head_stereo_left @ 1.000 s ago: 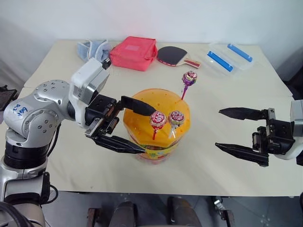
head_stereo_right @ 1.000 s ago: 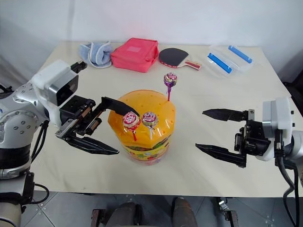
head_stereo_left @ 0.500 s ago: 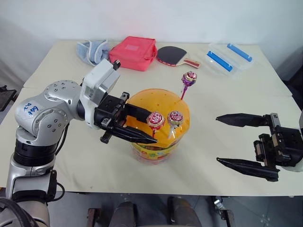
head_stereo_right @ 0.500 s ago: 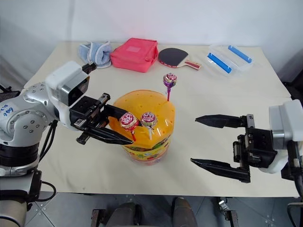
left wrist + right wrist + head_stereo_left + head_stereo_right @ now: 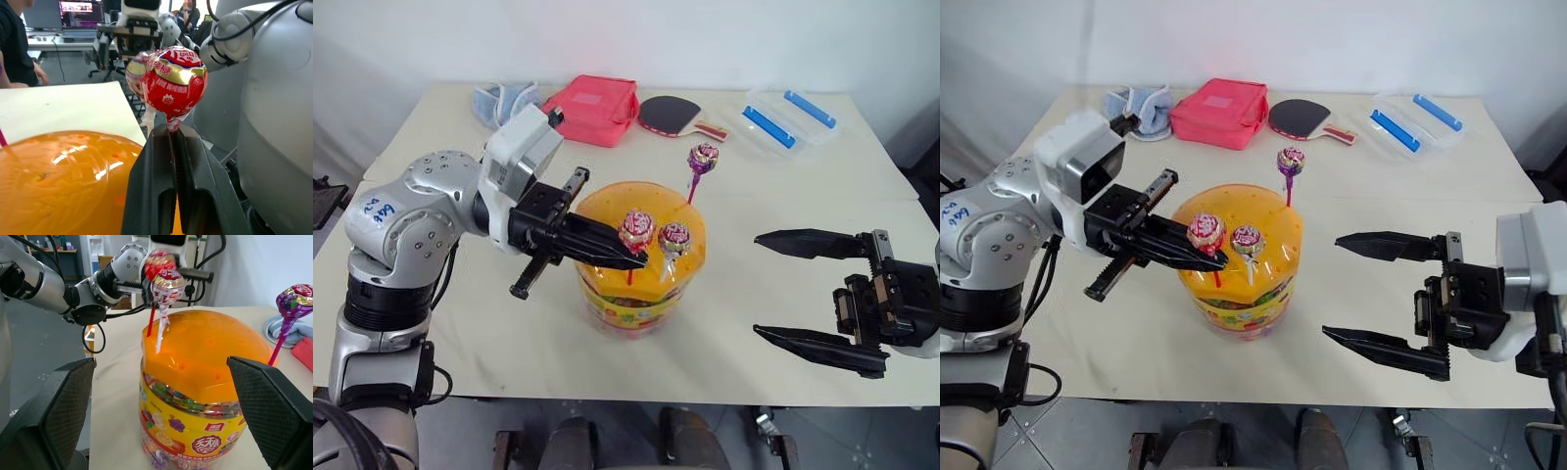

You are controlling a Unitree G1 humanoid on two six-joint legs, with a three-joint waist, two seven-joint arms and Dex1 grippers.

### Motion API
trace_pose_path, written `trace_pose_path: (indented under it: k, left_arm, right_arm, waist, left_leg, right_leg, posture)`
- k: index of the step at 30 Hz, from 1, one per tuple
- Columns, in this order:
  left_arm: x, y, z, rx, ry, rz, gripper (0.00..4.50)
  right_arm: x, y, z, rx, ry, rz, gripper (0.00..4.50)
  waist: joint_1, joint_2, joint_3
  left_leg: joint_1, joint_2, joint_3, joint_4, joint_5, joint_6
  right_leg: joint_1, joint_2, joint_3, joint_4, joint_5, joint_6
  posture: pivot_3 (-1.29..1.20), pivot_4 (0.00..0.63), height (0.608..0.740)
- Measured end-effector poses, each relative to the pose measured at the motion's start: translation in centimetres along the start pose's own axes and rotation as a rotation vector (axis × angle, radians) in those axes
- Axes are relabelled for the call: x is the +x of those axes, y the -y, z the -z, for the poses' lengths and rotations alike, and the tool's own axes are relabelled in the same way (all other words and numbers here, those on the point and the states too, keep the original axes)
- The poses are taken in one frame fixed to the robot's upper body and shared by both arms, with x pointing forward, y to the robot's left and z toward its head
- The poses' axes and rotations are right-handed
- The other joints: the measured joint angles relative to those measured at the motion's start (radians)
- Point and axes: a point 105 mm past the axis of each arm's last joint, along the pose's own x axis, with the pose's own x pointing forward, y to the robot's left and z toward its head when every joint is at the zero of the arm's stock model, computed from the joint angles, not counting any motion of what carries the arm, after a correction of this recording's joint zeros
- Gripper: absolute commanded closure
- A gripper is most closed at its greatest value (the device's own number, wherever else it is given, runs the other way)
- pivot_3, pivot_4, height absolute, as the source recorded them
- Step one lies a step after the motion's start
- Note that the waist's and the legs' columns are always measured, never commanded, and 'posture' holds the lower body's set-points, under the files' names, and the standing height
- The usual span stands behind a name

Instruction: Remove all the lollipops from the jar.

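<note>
Lollipop [image 5: 172, 83] stick pinched in closed left jaws; right jaws wide, empty.

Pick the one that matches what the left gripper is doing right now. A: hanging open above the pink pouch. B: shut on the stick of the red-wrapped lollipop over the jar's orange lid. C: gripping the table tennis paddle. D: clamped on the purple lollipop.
B: the left gripper has its fingers pressed together on the stick just under the red-wrapped lollipop, above the orange lid of the jar.
</note>
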Motion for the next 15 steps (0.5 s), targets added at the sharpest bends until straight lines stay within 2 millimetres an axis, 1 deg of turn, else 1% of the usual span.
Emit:
trace_pose_path:
  k: [5, 9, 15]
  left_arm:
    - [-1.4, -1.3, -0.9, 0.034, -0.014, -0.084, 4.48]
    - [-3.3, -2.7, -2.0, 0.072, -0.056, -0.211, 4.48]
    - [-4.6, -3.3, -2.8, 0.086, -0.026, -0.302, 4.48]
  right_arm:
    - [0.1, 0.0, -0.1, 0.005, 0.009, 0.000, 0.00]
    - [0.1, 0.1, 0.1, 0.000, -0.010, -0.008, 0.00]
    - [-0.9, 0.9, 1.0, 0.024, -0.042, 0.021, 0.00]
  waist:
    - [0.000, 0.000, 0.000]
    - [0.000, 0.000, 0.000]
    - [0.003, -0.002, 0.001]
  left_leg:
    - [0.000, 0.000, 0.000, 0.000, 0.000, 0.000]
    - [0.000, 0.000, 0.000, 0.000, 0.000, 0.000]
    - [-0.001, 0.000, 0.000, 0.000, 0.000, 0.001]
  right_leg:
    - [0.000, 0.000, 0.000, 0.000, 0.000, 0.000]
    - [0.000, 0.000, 0.000, 0.000, 0.000, 0.000]
    - [0.000, 0.000, 0.000, 0.001, 0.000, 0.001]
  posture:
    - [0.00, 0.150, 0.740]
    - [0.00, 0.150, 0.740]
    - [0.00, 0.150, 0.740]
